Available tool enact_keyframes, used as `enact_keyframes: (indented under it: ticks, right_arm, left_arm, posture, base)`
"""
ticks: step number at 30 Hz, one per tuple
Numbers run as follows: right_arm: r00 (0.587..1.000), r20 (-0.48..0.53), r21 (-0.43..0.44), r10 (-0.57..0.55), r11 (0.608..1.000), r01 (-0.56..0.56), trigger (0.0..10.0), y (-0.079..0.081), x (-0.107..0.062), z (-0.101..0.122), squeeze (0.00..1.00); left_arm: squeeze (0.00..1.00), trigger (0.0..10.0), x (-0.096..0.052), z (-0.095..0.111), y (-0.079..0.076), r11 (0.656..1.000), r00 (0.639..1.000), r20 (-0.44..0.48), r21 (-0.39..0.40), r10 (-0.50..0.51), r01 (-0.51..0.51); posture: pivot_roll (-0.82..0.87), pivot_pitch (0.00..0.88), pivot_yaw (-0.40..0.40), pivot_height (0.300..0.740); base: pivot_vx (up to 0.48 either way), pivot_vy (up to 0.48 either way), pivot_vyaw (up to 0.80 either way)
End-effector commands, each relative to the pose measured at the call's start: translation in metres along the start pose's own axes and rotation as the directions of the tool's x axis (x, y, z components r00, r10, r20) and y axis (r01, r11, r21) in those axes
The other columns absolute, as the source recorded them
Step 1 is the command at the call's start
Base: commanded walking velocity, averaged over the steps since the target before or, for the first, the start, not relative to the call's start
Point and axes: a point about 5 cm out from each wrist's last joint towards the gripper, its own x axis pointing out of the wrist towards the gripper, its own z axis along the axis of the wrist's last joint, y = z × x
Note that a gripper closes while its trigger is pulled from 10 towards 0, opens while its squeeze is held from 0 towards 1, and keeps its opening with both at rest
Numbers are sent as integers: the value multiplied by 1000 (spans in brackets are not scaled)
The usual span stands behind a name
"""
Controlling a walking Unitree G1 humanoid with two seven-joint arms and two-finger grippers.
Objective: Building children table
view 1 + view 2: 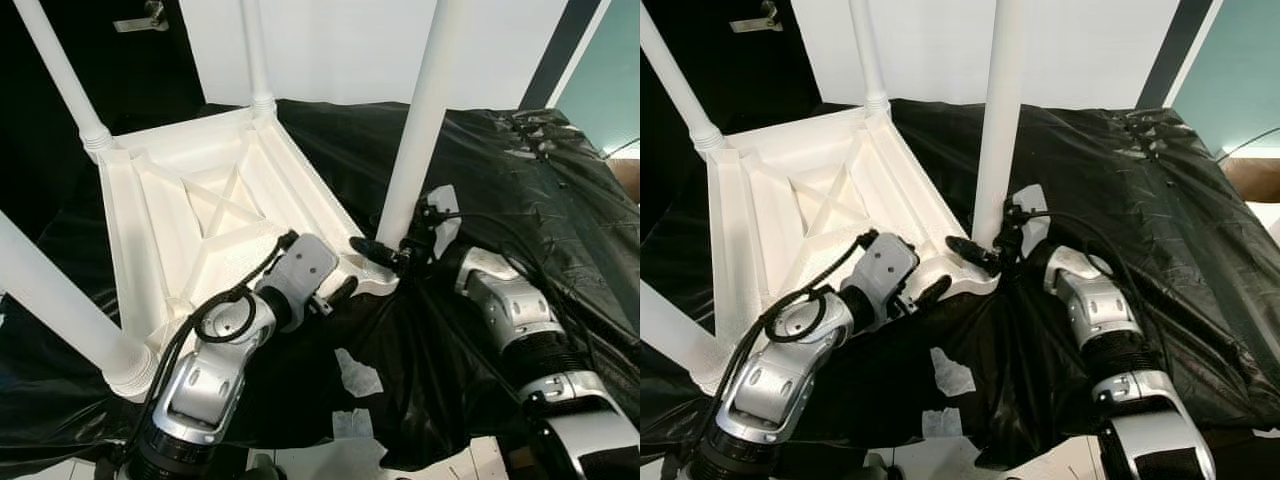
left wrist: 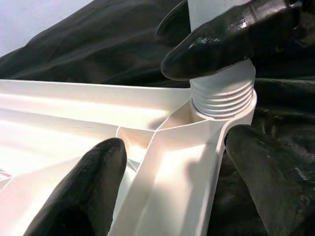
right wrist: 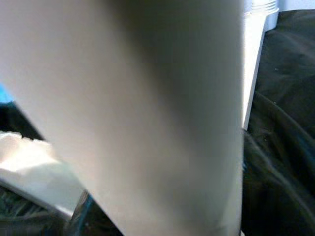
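Left wrist view: my right gripper (image 2: 216,54) clamps the fourth leg (image 1: 425,120), threads exposed; my left gripper (image 1: 335,292) straddles the tabletop (image 1: 200,215) corner, open.

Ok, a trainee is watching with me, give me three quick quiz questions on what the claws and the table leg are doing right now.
1. True or false: the white tabletop lies upside down on the black sheet.
2. Which claw grips the base of the near-corner leg? A) left claw B) right claw
3. Fill in: in the left wrist view, exposed ____ show where the leg enters the corner socket.

Key: 1 true. 2 B, the right claw closes around the leg low down, while the left claw straddles the tabletop's corner edge. 3 threads, so the leg looks not fully screwed in.
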Motion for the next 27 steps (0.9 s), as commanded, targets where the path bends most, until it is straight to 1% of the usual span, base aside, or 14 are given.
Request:
enact_keyframes:
  ticks: [1,3,5,8,9,10,12,13,18,19,22,24,26,27]
  right_arm:
    - [999,-32,13,36,999,-35,0,1,1,-7,0]
    - [999,-32,13,36,999,-35,0,1,1,-7,0]
    - [998,-65,23,-20,1000,22,0,-5,1,-11,0]
    - [998,-65,23,-20,1000,22,0,-5,1,-11,0]
    - [994,-80,18,-79,997,81,0,-7,3,-12,0]
    - [987,-80,18,-140,990,142,3961,-6,6,-13,0]
    - [981,-77,17,-177,984,179,3961,-5,8,-13,0]
    - [974,-75,25,-213,976,216,10000,-3,11,-14,0]
    - [940,-91,73,-329,939,336,10000,9,20,-20,0]
    - [940,-91,73,-329,939,336,10000,9,20,-20,0]
    - [902,-90,98,-423,897,431,10000,18,27,-21,0]
    - [889,-90,103,-448,884,456,10000,19,28,-21,0]
    - [848,-79,128,-524,838,530,10000,26,31,-21,0]
    - [848,-79,128,-524,838,530,10000,26,31,-21,0]
  left_arm:
    - [0,10000,0,-2,9,983,983,-6,-1,186,-186]
    - [0,10000,0,-2,9,983,983,-6,-1,186,-186]
    - [0,10000,0,-5,9,980,979,-16,3,201,-201]
    - [0,10000,0,-5,9,980,979,-16,3,201,-201]
    - [0,10000,0,-5,9,978,978,-18,4,207,-207]
    - [0,10000,-1,-6,8,977,977,-14,6,213,-213]
    - [0,10000,-1,-6,8,976,976,-11,6,217,-217]
    - [0,10000,0,-6,8,975,975,-8,11,220,-220]
    - [0,10000,0,-10,8,973,973,-8,27,230,-230]
    - [0,10000,0,-10,8,973,973,-8,27,230,-230]
    - [0,10000,0,-10,7,972,973,-2,34,231,-231]
    - [0,10000,0,-10,7,972,973,-2,34,231,-231]
    - [0,10000,-1,-10,7,971,972,-7,30,236,-236]
    - [0,10000,-1,-10,7,971,972,-7,30,236,-236]
  posture:
    - [152,45,-20,740]
    - [152,45,-20,740]
    - [153,48,-22,740]
    - [153,48,-22,740]
    - [155,49,-23,740]
    - [155,51,-23,740]
    - [155,51,-23,740]
    - [155,54,-22,740]
    - [152,59,-21,740]
    - [152,59,-21,740]
    - [155,57,-23,740]
    - [155,57,-23,740]
    - [159,53,-25,740]
    - [159,53,-25,740]
  base:
    - [0,0,0]
    - [0,0,0]
    - [0,0,0]
    - [0,0,0]
    - [0,0,0]
    - [0,0,0]
    - [0,0,0]
    - [0,0,0]
    - [0,0,0]
    - [0,0,0]
    - [0,0,0]
    - [0,0,0]
    - [0,0,0]
    - [0,0,0]
